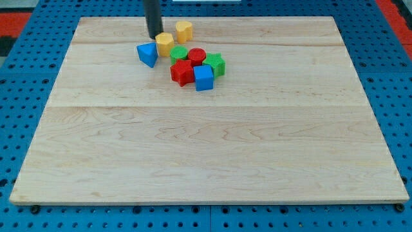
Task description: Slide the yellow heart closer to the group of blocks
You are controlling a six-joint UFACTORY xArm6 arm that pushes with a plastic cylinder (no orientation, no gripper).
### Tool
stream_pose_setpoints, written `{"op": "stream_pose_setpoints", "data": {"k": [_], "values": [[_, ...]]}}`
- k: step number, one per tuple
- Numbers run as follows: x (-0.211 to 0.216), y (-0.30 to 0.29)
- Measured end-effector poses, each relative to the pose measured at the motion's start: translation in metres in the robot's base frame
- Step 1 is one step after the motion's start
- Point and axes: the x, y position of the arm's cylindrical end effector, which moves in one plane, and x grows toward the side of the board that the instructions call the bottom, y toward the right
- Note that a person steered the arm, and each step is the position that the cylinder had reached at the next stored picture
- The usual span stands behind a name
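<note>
No pincer here: my tip (154, 36) rests just beside one yellow block (165, 44).

Rod (154, 16) is running off the view's top; arm above isn't showing. My tip (154, 37) is partly covered by the yellow block (165, 44) just right of it, shape unclear. Green block (179, 53) farther right is sitting partly hidden behind the blue block.

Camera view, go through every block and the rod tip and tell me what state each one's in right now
My tip: down on the board, touching the yellow block's left edge.
Yellow heart: alone, above the group.
Yellow block: beside the group's top-left.
Blue triangle: apart, left.
Green, red, green, red, blue: clustered, touching.
</note>
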Motion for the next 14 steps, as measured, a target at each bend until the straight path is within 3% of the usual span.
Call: {"op": "stream_pose_setpoints", "data": {"k": [2,3,4,5,6,8,9,10,11,12,14], "values": [[0.003,0.057],[0.001,-0.009],[-0.042,-0.019],[-0.061,0.036],[-0.042,0.072],[0.016,0.088],[0.007,0.098],[-0.015,0.15],[-0.007,0.184],[-0.002,0.139],[0.033,0.125]]}}
